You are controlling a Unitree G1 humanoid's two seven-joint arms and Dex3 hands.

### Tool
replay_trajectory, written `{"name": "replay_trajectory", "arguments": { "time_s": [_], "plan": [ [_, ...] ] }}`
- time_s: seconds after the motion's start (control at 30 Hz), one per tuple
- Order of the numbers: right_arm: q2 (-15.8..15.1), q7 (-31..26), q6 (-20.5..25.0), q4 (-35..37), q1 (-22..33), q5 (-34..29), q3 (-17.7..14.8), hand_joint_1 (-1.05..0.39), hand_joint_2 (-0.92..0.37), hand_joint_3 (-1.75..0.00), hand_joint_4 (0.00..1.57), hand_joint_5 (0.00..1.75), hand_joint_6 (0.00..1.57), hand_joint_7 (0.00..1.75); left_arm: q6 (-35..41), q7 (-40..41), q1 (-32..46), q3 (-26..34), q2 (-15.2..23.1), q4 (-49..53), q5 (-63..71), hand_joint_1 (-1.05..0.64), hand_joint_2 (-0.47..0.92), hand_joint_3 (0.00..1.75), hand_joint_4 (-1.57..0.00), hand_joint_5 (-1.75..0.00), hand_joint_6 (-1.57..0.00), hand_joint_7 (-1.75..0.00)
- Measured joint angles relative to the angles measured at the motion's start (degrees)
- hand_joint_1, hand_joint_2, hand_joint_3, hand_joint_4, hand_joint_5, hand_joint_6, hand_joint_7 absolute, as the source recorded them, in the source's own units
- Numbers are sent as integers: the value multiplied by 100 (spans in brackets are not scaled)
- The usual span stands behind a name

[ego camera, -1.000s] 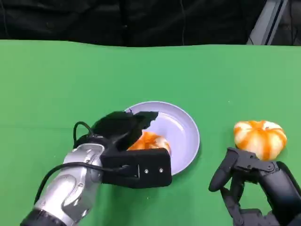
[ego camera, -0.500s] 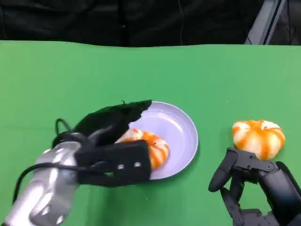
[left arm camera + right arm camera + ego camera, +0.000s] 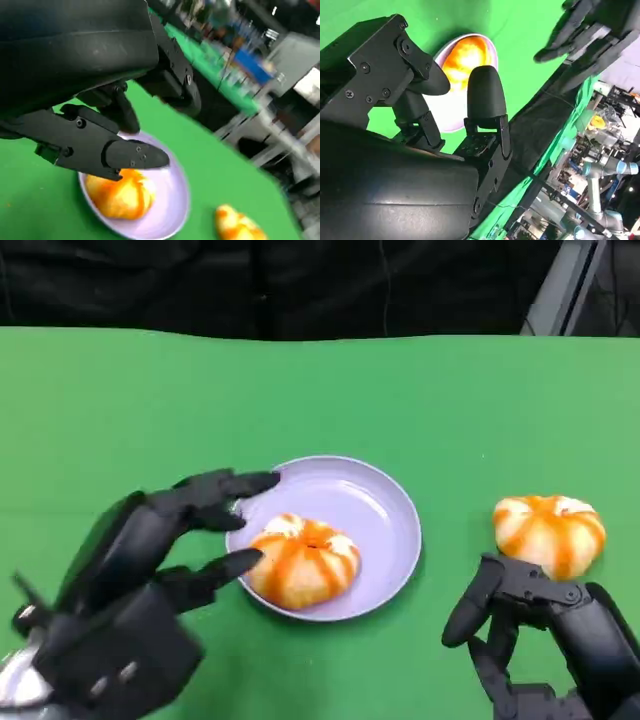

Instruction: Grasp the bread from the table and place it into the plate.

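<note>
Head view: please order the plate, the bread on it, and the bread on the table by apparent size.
1. Plate, clearly largest.
2. Bread on the plate and bread on the table: these look alike, so I give no order.

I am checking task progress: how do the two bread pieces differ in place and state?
The bread in the plate lies inside the purple plate, beside the open left robot hand. The bread on the table lies on the green table, just beyond the right robot hand. Both are round, white with orange stripes.
</note>
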Motion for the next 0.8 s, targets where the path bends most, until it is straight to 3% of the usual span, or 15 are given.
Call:
{"name": "replay_trajectory", "arguments": {
  "time_s": [0.03, 0.13, 0.23, 0.33, 0.53, 0.63, 0.8],
  "plan": [
    [0, 0, 6, -5, -2, -22, 4, 6, -32, -135, 82, 167, 76, 137, -143, 17, 123, 67, -34, -7, -134, 4, 48, 118, -91, -115, -110, -38],
    [-1, 0, 10, -15, -6, -28, -2, 7, -33, -135, 82, 166, 76, 136, -679, 190, 532, 267, -229, -11, -458, 5, 50, 122, -90, -138, -91, -98],
    [-2, 10, 11, -16, -14, -11, -19, 7, -32, -135, 83, 168, 76, 136, -1176, 303, 810, 356, -305, 52, -577, 3, 54, 119, -93, -160, -87, -124],
    [-20, 20, 10, -12, -24, 63, -67, 6, -32, -135, 83, 168, 76, 136, -1520, 489, 1214, 452, -538, 55, -661, 2, 52, 126, -89, -168, -81, -139],
    [-50, 67, 1, -1, -28, 172, -145, 6, -32, -135, 83, 167, 76, 136, -1819, 553, 1585, 485, -787, 150, -817, 3, 47, 133, -86, -166, -79, -145],
    [-52, 75, 1, -6, -16, 169, -150, 6, -32, -134, 82, 167, 76, 135, -2045, 548, 1575, 527, -836, 353, -1027, 2, 49, 122, -80, -169, -74, -154],
    [-52, 77, 1, -52, 67, 167, -146, 6, -34, -134, 81, 169, 77, 135, -2223, 547, 1572, 584, -911, 726, -1313, 0, 50, 117, -82, -167, -74, -151]
  ]
}}
